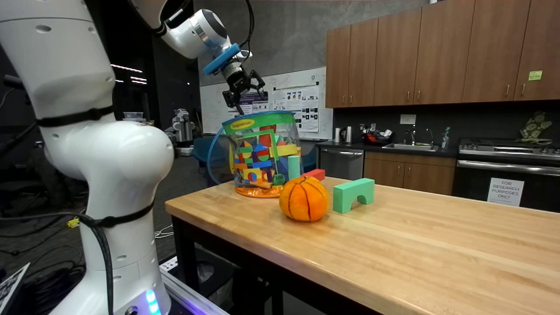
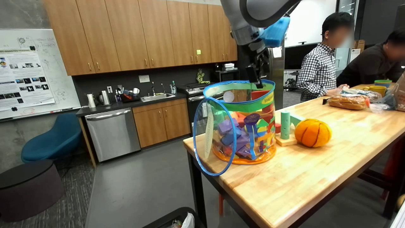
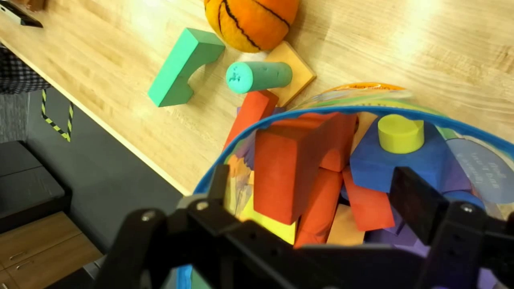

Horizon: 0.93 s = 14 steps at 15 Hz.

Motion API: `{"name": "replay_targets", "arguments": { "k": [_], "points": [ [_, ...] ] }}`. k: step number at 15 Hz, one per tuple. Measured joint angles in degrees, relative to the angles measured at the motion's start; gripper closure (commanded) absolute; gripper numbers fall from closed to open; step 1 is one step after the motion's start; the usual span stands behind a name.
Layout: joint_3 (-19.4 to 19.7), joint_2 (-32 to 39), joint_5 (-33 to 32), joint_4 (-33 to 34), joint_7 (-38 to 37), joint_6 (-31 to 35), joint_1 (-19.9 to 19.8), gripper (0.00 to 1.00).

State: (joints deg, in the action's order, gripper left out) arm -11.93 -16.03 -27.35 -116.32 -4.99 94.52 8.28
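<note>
Near the end of a pale wooden tabletop (image 2: 300, 167) stands one clear round bag (image 2: 240, 107), blue-rimmed, green-banded and orange-based, holding many coloured blocks (image 3: 277, 176). Beside it sit one orange ball (image 1: 304, 199), one green arch (image 3: 176, 66), one green cylinder (image 3: 267, 76) standing on one tan square (image 3: 300, 74), and one red block (image 3: 253, 109). Over the bag's open mouth hangs the pincer (image 3: 313, 180), jaws spread wide, gripping nothing.

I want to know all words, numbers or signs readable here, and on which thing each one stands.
"FOR RESEARCH PURPOSES ONLY": paper on the oven.
"100": green circle on the bag.
Probably "Imaginarium", blurred: the bag's yellow label.
Too small or blurred: posters, whiteboard writing, wall notice, cupboard note, the bag's purple oval.
</note>
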Motion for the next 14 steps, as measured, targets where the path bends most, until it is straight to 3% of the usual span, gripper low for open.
{"name": "replay_targets", "arguments": {
  "k": [14],
  "points": [
    [0.25,3.05,-0.22,-0.08,-2.64,3.81,-1.15,0.0]
  ]
}}
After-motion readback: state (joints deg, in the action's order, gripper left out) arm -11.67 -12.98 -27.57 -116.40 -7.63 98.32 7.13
